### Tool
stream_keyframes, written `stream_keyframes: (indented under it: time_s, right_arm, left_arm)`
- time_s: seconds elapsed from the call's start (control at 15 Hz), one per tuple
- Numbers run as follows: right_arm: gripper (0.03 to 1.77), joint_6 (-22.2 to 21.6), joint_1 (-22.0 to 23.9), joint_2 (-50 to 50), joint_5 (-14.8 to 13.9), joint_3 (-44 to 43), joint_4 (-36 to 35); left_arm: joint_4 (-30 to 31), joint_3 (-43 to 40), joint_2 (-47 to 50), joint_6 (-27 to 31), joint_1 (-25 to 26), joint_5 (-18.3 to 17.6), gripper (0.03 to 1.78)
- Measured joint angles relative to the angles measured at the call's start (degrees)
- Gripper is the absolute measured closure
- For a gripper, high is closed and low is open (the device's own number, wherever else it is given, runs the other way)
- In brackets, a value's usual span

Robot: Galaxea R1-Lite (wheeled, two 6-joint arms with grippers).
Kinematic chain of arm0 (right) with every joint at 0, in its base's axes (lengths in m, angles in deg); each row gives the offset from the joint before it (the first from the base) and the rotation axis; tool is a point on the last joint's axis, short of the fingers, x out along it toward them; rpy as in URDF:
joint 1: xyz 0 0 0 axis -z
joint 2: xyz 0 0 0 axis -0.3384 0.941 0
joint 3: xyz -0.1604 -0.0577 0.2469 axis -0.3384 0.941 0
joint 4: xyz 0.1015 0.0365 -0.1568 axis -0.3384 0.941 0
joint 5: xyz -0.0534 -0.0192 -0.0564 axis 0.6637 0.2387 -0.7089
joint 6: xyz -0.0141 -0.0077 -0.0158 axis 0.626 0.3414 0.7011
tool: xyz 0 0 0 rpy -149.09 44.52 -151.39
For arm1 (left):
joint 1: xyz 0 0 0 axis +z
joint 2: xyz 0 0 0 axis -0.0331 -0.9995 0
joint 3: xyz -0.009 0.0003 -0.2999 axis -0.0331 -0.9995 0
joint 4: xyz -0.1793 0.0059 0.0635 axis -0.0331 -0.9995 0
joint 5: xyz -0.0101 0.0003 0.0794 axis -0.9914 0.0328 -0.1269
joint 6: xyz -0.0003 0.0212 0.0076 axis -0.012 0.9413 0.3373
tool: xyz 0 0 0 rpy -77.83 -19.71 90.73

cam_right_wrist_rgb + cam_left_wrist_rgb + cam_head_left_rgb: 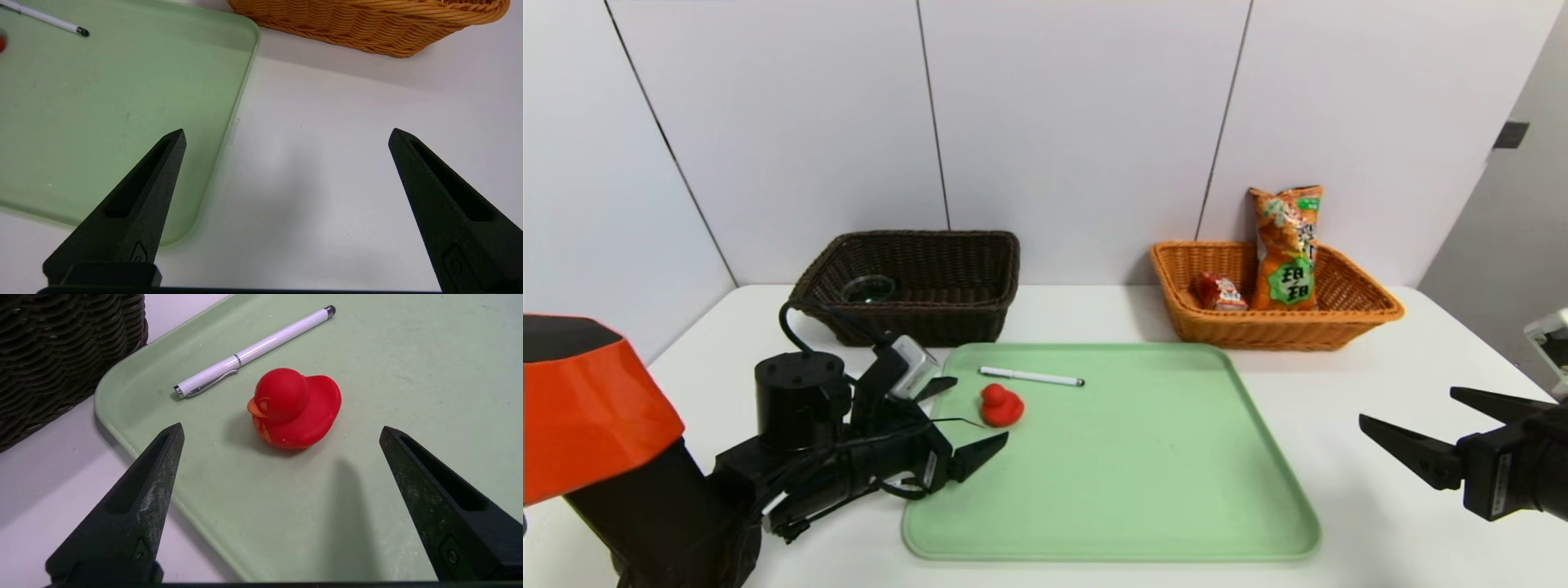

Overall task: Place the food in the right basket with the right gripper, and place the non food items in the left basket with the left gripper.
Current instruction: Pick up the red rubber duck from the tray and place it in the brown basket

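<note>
The left gripper [982, 412] is low, spread wide, empty, at the green tray's [1160, 490] left edge, near the red rubber duck [1001, 405]. The white pen [1031, 376] lies just beyond. The glass cup [869, 288] sits in the dark brown basket [980, 314]; the orange snack bag [1288, 245] and red drink carton [1218, 291] sit in the orange basket [1282, 331]. The right gripper [1409, 429] waits agape over bare table, right of the tray.

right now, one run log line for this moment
left pincer: open, at red duck on tray | right pincer: open, idle | pen: on tray | food: in orange basket

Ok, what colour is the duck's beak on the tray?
Orange, on an otherwise red duck; the left wrist view shows it best.
</note>
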State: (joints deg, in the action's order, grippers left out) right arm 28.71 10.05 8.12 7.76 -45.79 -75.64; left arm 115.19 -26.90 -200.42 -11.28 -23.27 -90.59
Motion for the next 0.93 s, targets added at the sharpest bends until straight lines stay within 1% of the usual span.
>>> stream_keyframes:
  time_s: [0.33, 0.73, 0.93]
  right_arm:
    - [0.09, 0.06, 0.00, 1.30, -0.02, -2.71, 0.04]
    - [0.09, 0.01, 0.00, 2.51, 0.00, -3.83, -0.05]
    - [0.09, 0.00, 0.00, 2.79, 0.00, -3.91, -0.05]
  left_arm:
    - [0.48, -0.15, -1.51, -1.37, -0.09, 0.00, 0.12]
    - [0.74, 0.68, -2.54, -1.87, -1.13, 0.22, 0.12]
    - [3.23, 0.79, -3.96, -2.83, -2.78, 2.65, 0.12]
